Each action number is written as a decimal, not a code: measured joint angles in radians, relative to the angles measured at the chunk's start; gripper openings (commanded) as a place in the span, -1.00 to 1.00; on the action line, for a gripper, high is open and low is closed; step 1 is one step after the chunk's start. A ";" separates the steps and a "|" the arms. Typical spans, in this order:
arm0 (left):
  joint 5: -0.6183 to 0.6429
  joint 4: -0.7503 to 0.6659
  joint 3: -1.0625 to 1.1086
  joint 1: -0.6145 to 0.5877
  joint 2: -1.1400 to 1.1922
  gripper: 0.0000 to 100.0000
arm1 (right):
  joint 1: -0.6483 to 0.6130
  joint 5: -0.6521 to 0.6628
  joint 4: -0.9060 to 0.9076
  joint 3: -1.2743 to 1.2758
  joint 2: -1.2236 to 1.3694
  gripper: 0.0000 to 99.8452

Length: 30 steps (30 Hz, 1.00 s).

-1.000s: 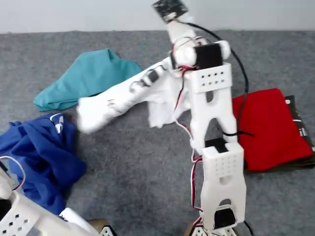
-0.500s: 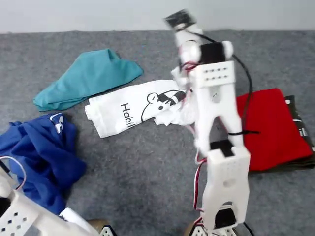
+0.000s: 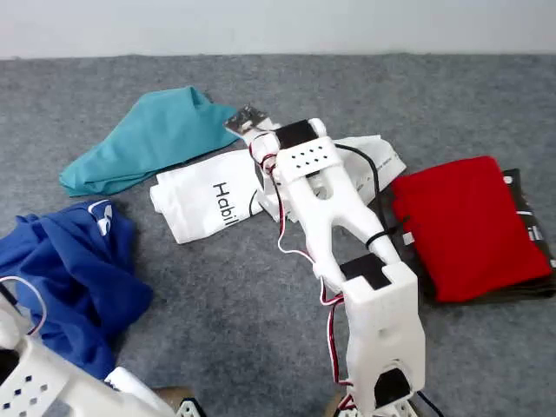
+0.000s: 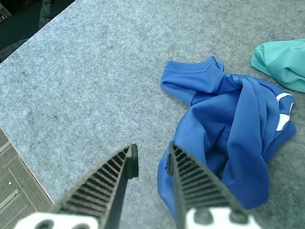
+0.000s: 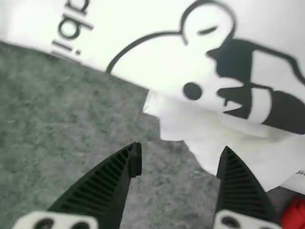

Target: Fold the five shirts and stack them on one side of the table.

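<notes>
- Bench (image 3: pixel 234 313): grey felt-like top, seen from the high view, carried all the shirts.
- White shirt (image 3: pixel 208 201) lay about mid-bench, spread left to right, with black lettering and a black cartoon figure facing up. The right arm crossed over its middle.
- Right pincer (image 5: pixel 181 160) was released, jaws wide apart and grasping nothing. It hung low over the bare bench at the near edge of the white shirt (image 5: pixel 224 62), where a loose fold of cloth stuck out towards the jaws.
- Teal shirt (image 3: pixel 148 139) lay crumpled at far left, just beside the white shirt's far-left corner.
- Blue shirt (image 3: pixel 69 269) lay bunched in a heap at near left, with white trim showing on it.
- Left pincer (image 4: pixel 151 155) was released, jaws only a narrow gap apart with nothing between them. It sat above the bench at the edge of the blue shirt (image 4: pixel 228 138).
- Red shirt (image 3: pixel 469 226) lay at right as a flat, rough rectangle on top of a dark flat item (image 3: pixel 532 228). Could not tell whether it touched the white shirt's right end.
</notes>
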 measured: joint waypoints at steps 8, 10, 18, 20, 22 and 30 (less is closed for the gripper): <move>0.000 0.000 0.000 0.000 0.000 -0.77 | 0.025 0.000 -0.092 0.002 0.115 -0.70; 0.000 0.000 0.000 0.000 0.000 -0.77 | 0.028 0.000 -0.115 0.002 0.141 -0.75; 0.000 0.000 0.000 0.000 0.000 -0.77 | 0.032 0.000 -0.164 0.000 0.170 -0.77; 0.000 0.000 0.000 0.000 0.000 -0.77 | 0.032 0.000 -0.169 0.000 0.170 -0.82; 0.000 0.000 0.000 0.000 0.000 -0.77 | 0.034 0.000 -0.169 0.000 0.170 -0.94; 0.000 0.000 0.000 0.000 0.000 -0.77 | 0.034 0.000 -0.118 0.000 0.112 -0.98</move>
